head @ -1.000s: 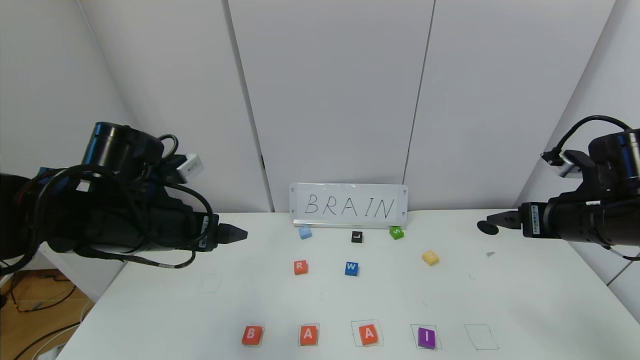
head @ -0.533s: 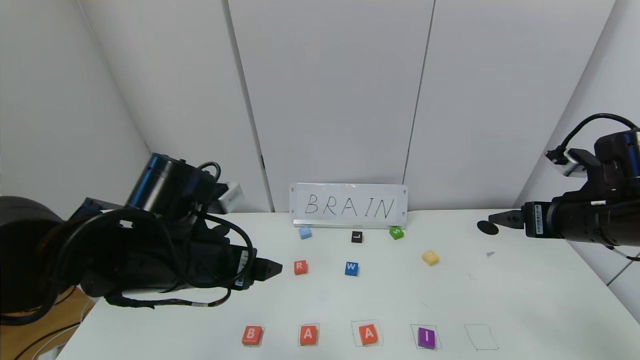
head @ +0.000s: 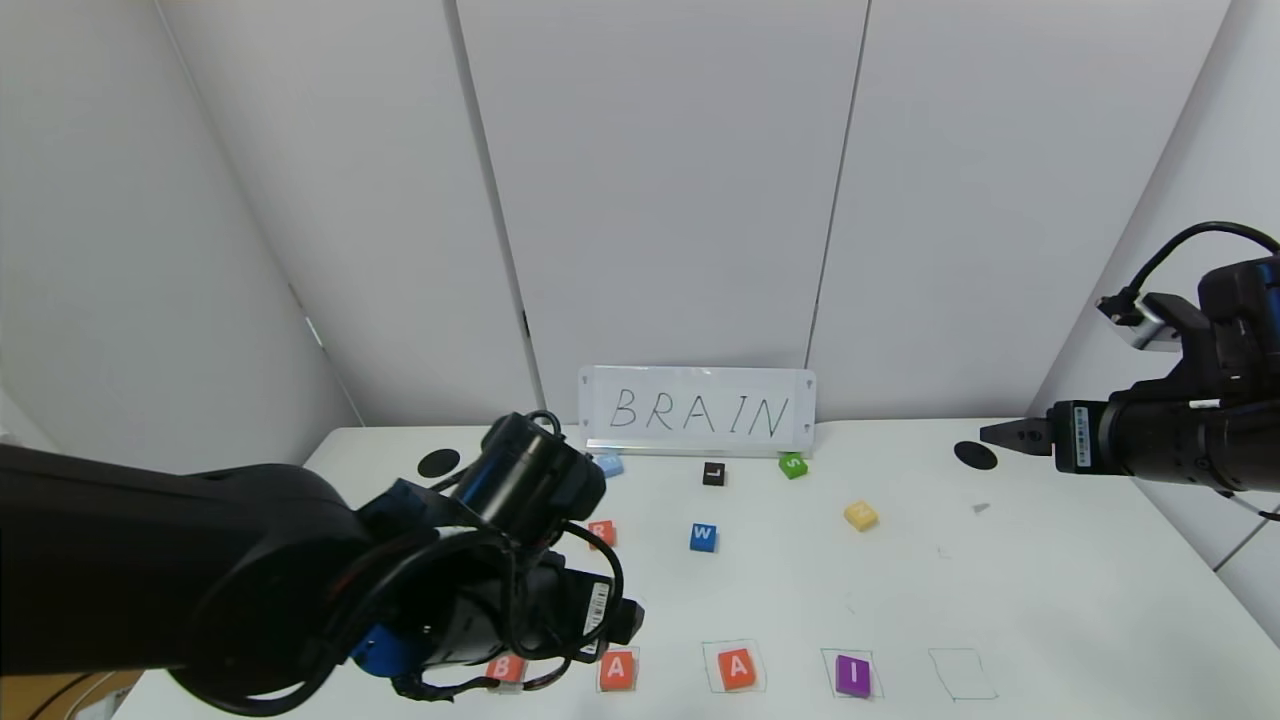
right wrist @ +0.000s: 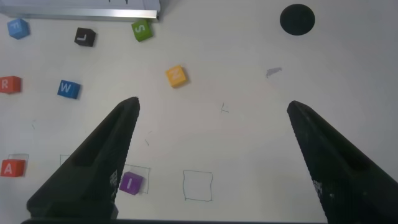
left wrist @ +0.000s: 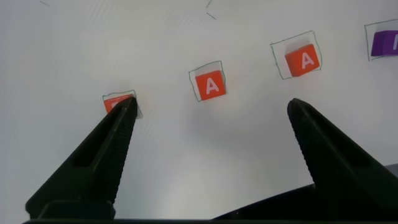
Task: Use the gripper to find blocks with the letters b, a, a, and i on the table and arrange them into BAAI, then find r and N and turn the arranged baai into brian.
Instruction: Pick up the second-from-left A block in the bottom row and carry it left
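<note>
White worktop point(head: 1050, 610) carries, from left to right along its near edge, flat square letter blocks: orange B point(head: 506, 668), two orange A point(head: 617, 669), purple I point(head: 852, 675). Left pincer point(left wrist: 208, 109) hangs spread wide above them; right pincer point(right wrist: 211, 115) is spread at the far right.

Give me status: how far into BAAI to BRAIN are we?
Done: B, A, A, I sit in the front row, spelling BAAI.
In hand: left gripper open above the B and first A, holding nothing.
Left: R and yellow N lie untouched mid-table; the fifth outline holds nothing. Right gripper is open, raised at the far right.
</note>
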Tool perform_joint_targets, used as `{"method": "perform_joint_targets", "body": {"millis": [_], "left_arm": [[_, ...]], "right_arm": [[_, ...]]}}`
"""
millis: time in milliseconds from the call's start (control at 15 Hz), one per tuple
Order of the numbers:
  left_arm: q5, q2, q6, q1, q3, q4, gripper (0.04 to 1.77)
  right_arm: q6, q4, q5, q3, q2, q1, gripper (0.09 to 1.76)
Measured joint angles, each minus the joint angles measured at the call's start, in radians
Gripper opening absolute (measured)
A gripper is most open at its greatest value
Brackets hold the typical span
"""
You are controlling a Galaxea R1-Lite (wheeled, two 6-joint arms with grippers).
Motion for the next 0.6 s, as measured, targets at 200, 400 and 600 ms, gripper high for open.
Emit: {"method": "perform_joint_targets", "body": {"millis": [200,400,600], "left_arm": [[0.033,0.102,-0.043,-0.04,-0.009,-0.071,1.72],[0.043,0.198,-0.056,-0.047,-0.019,-0.104,1.72],[0.078,0.268,-0.125,-0.044,-0.043,-0.106,1.72]], "right_arm": [[0.001,0.0,0.0,0.0,0.0,-0.001,1.71],[0.0,0.0,0.0,0.0,0.0,-0.001,1.71],[0.0,-0.001,0.0,0.0,0.001,-0.004,1.71]]}}
